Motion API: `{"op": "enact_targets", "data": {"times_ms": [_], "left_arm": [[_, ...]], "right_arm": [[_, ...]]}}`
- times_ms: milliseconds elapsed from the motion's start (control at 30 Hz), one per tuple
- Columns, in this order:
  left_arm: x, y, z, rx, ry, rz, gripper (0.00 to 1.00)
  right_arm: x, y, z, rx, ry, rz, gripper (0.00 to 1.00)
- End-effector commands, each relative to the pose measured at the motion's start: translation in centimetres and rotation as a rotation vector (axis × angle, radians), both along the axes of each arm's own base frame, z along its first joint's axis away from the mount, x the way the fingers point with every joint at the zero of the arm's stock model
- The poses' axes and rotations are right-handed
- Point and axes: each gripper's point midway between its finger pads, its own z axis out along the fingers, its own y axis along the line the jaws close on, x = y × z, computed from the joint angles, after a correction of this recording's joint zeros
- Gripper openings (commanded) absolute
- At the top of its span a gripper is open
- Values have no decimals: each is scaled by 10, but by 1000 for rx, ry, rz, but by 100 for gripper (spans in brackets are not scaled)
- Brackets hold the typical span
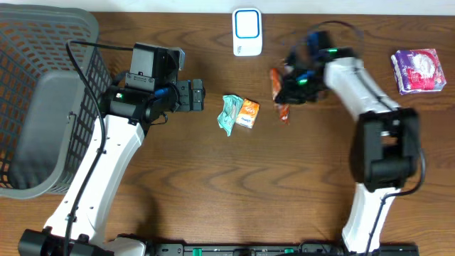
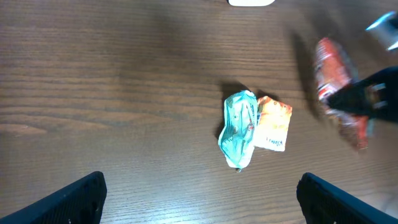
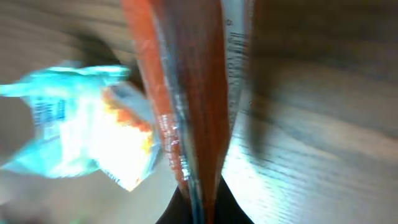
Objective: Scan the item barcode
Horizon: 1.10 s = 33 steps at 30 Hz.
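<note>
The right gripper (image 1: 287,89) was fully closed on the red-orange packet (image 1: 283,112), clamping it near mid-length, with both ends of the packet projecting beyond the jaws. The packet was at about 1 o'clock from the centre of the table (image 1: 213,185), and the scanner (image 1: 247,32) was at about 11 o'clock from the packet, well apart from it. The views did not show whether the packet was clear of the table. The left gripper (image 1: 196,96) stood wide open and held nothing, at 9 o'clock from the two central packets. Handling assessment: the packet appeared to be a thin film sachet, so it was probably light, soft, easily creased and somewhat slippery. A flat pinch across the body or on an end seal was judged the most secure hold, provided the fingers did not cover the barcode. The barcode position could not be read from these views. Too much clamping force risked wrinkling the film and distorting the printed code. Inventory:

- One red-orange packet.
- One teal packet (image 1: 229,114), touching one orange-and-white packet (image 1: 248,114) at the table centre.
- One purple packet (image 1: 418,71) at 2 o'clock.
- One scanner at 12 o'clock.
- One basket (image 1: 43,35) at 9 o'clock.

The total was four packets.
</note>
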Motion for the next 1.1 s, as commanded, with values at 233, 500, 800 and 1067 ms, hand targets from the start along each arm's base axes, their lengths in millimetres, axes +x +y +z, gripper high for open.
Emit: {"op": "enact_targets", "data": {"times_ms": [233,500,800,1067], "left_arm": [[1,2,2,7,-6,2,98],[1,2,2,7,-6,2,98],[1,2,2,7,-6,2,98],[1,2,2,7,-6,2,98]], "right_arm": [[-38,-66,-24,531,111,-255,9],[-31,-140,-12,311,189,-422,43],[-20,-111,42,-119,60,-186,38],[-30,-65,21,-376,35,-56,15]]}}
